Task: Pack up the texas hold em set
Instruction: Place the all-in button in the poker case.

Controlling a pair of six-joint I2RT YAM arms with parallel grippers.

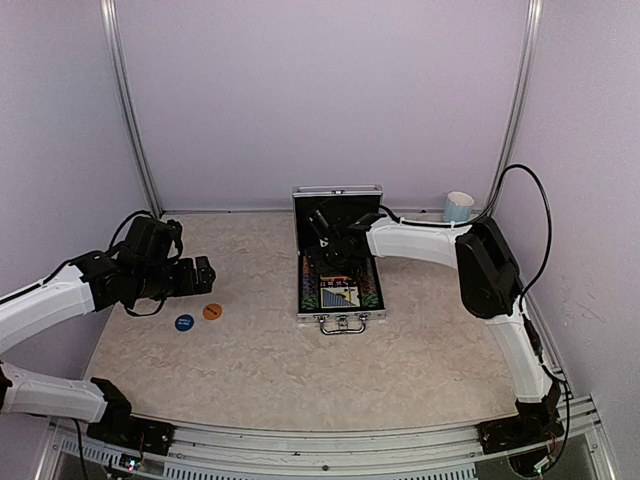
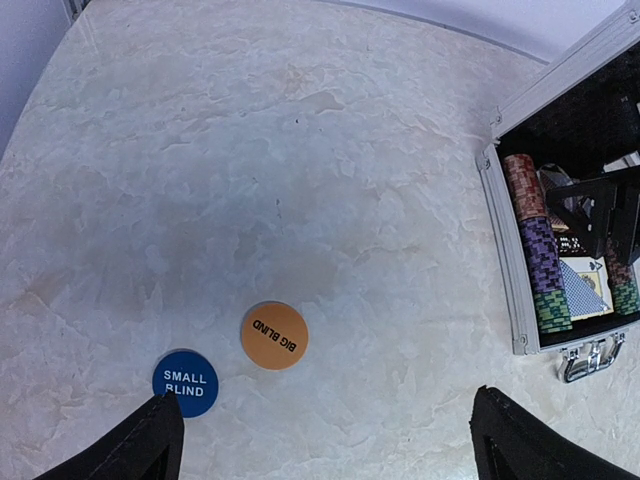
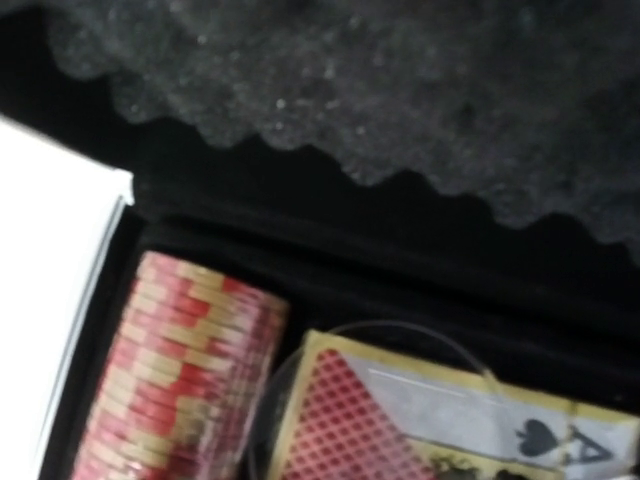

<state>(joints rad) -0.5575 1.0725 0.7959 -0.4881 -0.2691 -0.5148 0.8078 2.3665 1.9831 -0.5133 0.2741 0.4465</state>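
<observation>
Left wrist view: two blind discs lie just ahead of the open fingers

The left gripper (image 2: 325, 405) stands fully open and holds nothing. Only its two dark fingertips (image 2: 150, 440) show, at the lower corners of the frame. Just above the lower-left fingertip lies the blue disc (image 2: 185, 385), marked SMALL BLIND. Just beside it, a little higher and toward the centre, is the orange disc (image 2: 274, 335), marked BIG BLIND. Both lie flat on the table (image 2: 300, 150) with a small gap between them; being round, they have no long axis to align with. The case (image 2: 497, 230) is at the right edge of this frame, open.

In the top external view the left gripper is clearly the nearer one to the discs, which sit just below it in the frame. The right gripper (image 1: 325, 228) reaches into the case near its raised lid. I cannot tell how wide its jaws stand, since its own camera shows only a red chip row (image 3: 175, 380), a card deck (image 3: 340, 430) and foam. The discs probably fall to the left arm, and they must then travel right, to the case.
</observation>
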